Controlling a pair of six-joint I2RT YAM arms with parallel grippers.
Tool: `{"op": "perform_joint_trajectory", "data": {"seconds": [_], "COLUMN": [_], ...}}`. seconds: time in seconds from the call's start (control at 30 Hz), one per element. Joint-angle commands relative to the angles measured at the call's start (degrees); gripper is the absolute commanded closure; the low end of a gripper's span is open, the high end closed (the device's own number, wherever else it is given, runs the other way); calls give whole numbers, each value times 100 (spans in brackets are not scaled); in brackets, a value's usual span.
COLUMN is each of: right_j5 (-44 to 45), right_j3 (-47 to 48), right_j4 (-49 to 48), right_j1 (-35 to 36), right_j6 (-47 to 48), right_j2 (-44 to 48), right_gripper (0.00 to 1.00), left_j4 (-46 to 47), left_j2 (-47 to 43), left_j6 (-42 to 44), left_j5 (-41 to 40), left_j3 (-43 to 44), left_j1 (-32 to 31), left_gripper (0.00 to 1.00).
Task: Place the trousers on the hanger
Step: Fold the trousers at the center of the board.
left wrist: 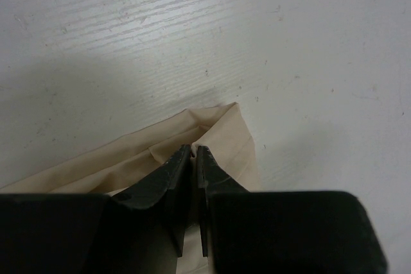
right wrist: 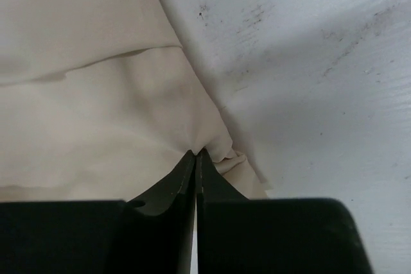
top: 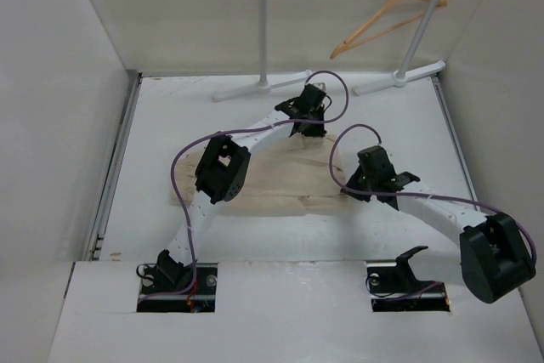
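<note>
Beige trousers [top: 280, 184], edge corners in closed jaws

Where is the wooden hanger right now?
In the overhead view the hanger hangs at the back right, on the rail of the white clothes rack near its right post, well beyond the trousers on the table.

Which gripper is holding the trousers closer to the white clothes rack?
The left gripper, reaching furthest back, just short of the rack feet; the right gripper pinches the trousers further from it.
</note>
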State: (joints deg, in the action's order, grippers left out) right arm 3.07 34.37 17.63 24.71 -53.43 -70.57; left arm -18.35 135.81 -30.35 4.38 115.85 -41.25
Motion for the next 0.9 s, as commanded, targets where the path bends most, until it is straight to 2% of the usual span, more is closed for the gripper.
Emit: {"op": "perform_joint_trajectory", "data": {"seconds": [0.0, 0.17, 0.53, 0.73, 0.87], "right_j5": [202, 326, 282, 237, 194], "right_j3": [202, 97, -755, -1275, -1249], "right_j4": [-216, 337, 1585, 1559, 1533], "right_j1": [-23, 47, 346, 626, 653], "right_j6": [-18, -71, -527, -1151, -1196], "right_j2": [218, 763, 2388, 2732, 2469], "right_gripper": [97, 100, 100, 100, 99], "left_j4": [130, 130, 130, 139, 139], "left_j2": [-222, -143, -46, 42, 60], "left_j6": [-33, -41, -147, -173, -191], "left_j5": [37, -43, -78, -87, -104], "left_j3": [-37, 121, 271, 271, 254], "left_j1": [17, 87, 175, 96, 34], "left_gripper": [93, 94, 95, 95, 94]}}
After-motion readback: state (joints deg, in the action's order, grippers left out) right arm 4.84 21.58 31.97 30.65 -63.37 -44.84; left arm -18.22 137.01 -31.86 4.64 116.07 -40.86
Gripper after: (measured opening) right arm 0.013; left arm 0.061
